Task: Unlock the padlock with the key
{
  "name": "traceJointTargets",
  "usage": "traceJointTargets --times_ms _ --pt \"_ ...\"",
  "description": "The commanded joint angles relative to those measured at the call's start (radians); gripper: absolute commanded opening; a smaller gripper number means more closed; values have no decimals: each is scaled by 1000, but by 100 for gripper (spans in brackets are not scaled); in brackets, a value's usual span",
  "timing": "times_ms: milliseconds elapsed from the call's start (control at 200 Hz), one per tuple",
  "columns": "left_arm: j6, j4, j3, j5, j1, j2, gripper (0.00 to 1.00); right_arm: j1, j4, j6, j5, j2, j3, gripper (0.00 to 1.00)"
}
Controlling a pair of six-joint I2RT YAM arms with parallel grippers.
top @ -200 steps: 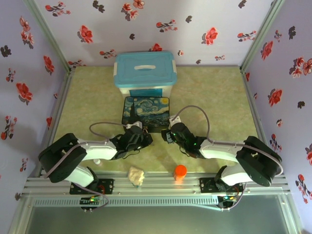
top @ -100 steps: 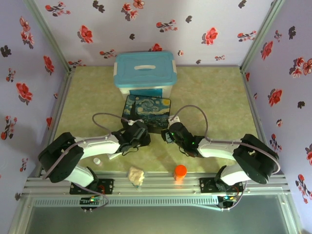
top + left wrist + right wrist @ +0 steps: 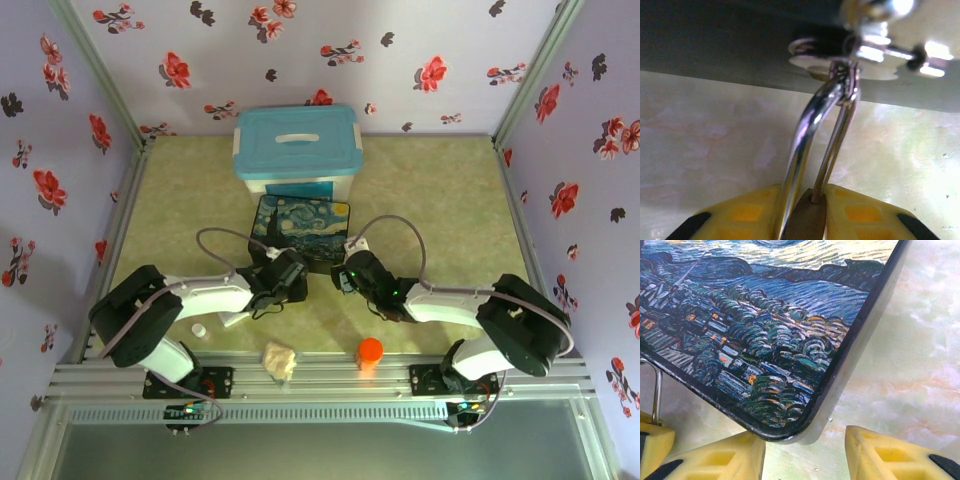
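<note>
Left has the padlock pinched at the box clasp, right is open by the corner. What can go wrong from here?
1. The left gripper pinches the padlock body while its shackle hangs through the box clasp; a tug may drag the painted box or slip the lock.
2. The right gripper is open, holds no key, and sits tight against the box corner; advancing may hit the box.

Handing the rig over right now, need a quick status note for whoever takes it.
Left gripper: shut on the padlock; its shackle passes through the clasp of the painted box.
Right gripper: open, holding nothing, fingers either side of a box corner.
Key: cannot tell where it is.
Done: padlock grasped.
Left: fetch key, insert, turn, free the shackle.
</note>
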State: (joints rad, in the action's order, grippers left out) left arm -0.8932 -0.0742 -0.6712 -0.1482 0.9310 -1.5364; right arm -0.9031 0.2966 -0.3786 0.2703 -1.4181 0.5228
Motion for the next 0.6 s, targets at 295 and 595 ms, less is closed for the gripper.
traceJointTargets --times_ms 295,595 --pt "46 -232 -37 -180 38 13 27 -2 -13 -20 37 -33 32 45" --pt "58 -236 -61 -256 76 22 28 -6 -17 -24 38 -37 32 44"
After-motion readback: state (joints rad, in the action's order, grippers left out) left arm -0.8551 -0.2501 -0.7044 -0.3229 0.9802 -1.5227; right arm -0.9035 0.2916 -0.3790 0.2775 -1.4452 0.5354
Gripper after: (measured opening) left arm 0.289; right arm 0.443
